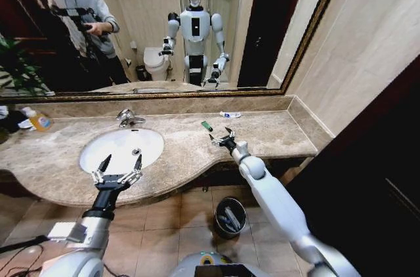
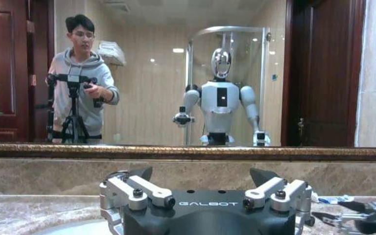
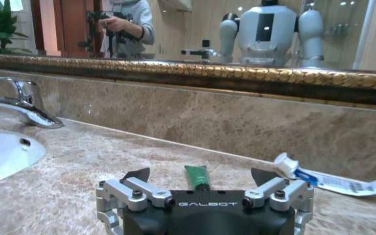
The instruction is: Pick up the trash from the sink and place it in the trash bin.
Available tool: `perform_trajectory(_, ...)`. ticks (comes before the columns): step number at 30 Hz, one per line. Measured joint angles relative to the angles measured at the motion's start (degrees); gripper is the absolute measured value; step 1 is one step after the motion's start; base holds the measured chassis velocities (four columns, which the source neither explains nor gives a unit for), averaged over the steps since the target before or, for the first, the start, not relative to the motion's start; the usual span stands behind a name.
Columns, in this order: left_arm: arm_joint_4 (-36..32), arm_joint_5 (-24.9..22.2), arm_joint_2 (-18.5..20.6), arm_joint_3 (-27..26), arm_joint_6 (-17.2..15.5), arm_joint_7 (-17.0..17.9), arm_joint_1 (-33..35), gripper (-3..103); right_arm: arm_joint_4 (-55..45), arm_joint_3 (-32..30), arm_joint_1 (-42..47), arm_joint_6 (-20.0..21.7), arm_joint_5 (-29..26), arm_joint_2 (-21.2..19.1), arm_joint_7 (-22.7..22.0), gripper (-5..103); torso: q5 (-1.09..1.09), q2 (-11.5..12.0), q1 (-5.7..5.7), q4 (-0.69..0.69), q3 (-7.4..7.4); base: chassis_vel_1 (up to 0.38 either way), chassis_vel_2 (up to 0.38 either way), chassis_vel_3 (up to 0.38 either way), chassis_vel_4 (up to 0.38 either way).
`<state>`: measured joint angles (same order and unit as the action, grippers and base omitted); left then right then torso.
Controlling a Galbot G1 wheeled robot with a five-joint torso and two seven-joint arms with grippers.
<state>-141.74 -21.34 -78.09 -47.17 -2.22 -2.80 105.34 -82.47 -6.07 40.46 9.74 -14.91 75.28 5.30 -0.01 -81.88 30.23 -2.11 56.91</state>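
**Right claw lined up on the green tube**

At far left on the beige-brown marble worktop (image 1: 59,159) stands an orange-labelled bottle (image 1: 41,121), no part of the job. Next comes the white oval sink (image 1: 121,149) with its chrome faucet (image 1: 128,117); the basin looks bare from the head view. The left claw (image 1: 117,173) hovers over the sink's near rim, jaws spread wide, holding nothing.

Further right, the trash lies on the worktop rather than in the basin — a small green tube (image 3: 198,176) and, beyond it near the wall, a white-and-blue tube (image 3: 325,178) lying flat. The right claw (image 3: 201,177) sits low just short of the green tube, jaws wide apart and empty, the tube's near end between the two fingertips in the right wrist view.

The step in hand looks like grasping that green tube. To do it well, I judge the claw should ease forward and down until the fingers straddle the tube's middle, then close gently — it is thin and lies flat, so a grazing approach could push it away.

On the floor below the worktop's front edge, a small round black trash bin (image 1: 230,216) waits, a few items already inside.
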Motion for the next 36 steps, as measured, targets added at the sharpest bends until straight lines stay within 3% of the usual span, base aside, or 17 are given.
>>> perform_trajectory(19, 0.0, 0.0, 0.0, 0.0, 0.0, 0.0, 0.0, 100, 14.8, 1.05, -7.37, -2.5, 4.78, 6.62, 2.07, 101, 0.0, 0.0, 0.0, 0.0, 0.0, 0.0, 0.0, 0.0, 0.0)
perform_trajectory(22, 0.0, 0.0, 0.0, 0.0, 0.0, 0.0, 0.0, 100, 16.48, 0.43, -7.84, -2.99, 5.57, 7.21, 2.07, 86, 0.01, 0.0, 0.0, 0.0, 0.0, 0.0, 0.0, 0.0, 0.0)
perform_trajectory(24, 0.0, 0.0, 0.0, 0.0, 0.0, 0.0, 0.0, 100, 16.73, 0.06, -7.83, -3.1, 5.78, 7.21, 2.06, 86, 0.01, 0.0, 0.0, 0.0, 0.0, 0.0, 0.0, 0.0, 0.0)
perform_trajectory(26, 0.0, 0.0, 0.0, 0.0, 0.0, 0.0, 0.0, 100, 16.79, -0.74, -7.59, -3.17, 5.98, 6.99, 1.99, 76, 0.01, 0.0, 0.0, 0.0, 0.0, 0.0, 0.0, 0.0, 0.0)
perform_trajectory(27, 0.0, 0.0, 0.0, 0.0, 0.0, 0.0, 0.0, 100, 16.79, -0.74, -7.59, -3.17, 5.98, 6.99, 1.99, 76, 0.01, 0.0, 0.0, 0.0, 0.0, 0.0, 0.0, 0.0, 0.0)
perform_trajectory(29, 0.0, 0.0, 0.0, 0.0, 0.0, 0.0, 0.0, 100, 16.77, -1.68, -7.1, -3.18, 6.08, 6.4, 1.94, 64, 0.01, 0.0, 0.0, 0.01, 0.0, 0.0, 0.0, 0.0, 0.0)
perform_trajectory(31, 0.0, 0.0, 0.0, 0.0, 0.0, 0.0, 0.0, 100, 16.72, -1.95, -6.99, -3.2, 6.09, 6.17, 1.94, 64, 0.02, 0.0, 0.0, 0.01, 0.0, 0.0, 0.0, 0.0, 0.0)
perform_trajectory(33, 0.0, 0.0, 0.0, 0.0, 0.0, 0.0, 0.0, 100, 16.53, -2.3, -6.85, -3.21, 6.06, 5.65, 1.93, 47, 0.01, -0.01, -0.01, 0.01, -0.01, 0.0, 0.0, 0.0, 0.0)
perform_trajectory(35, 0.0, 0.0, 0.0, 0.0, 0.0, 0.0, 0.0, 100, 16.46, -2.35, -6.79, -3.22, 5.99, 5.54, 1.93, 47, 0.01, -0.01, -0.01, 0.01, 0.0, 0.0, 0.0, 0.0, 0.0)
perform_trajectory(36, 0.0, 0.0, 0.0, 0.0, 0.0, 0.0, 0.0, 100, 16.29, -2.37, -6.72, -3.23, 5.82, 5.45, 1.93, 42, 0.01, -0.01, 0.0, 0.01, 0.0, 0.0, 0.0, 0.0, 0.0)
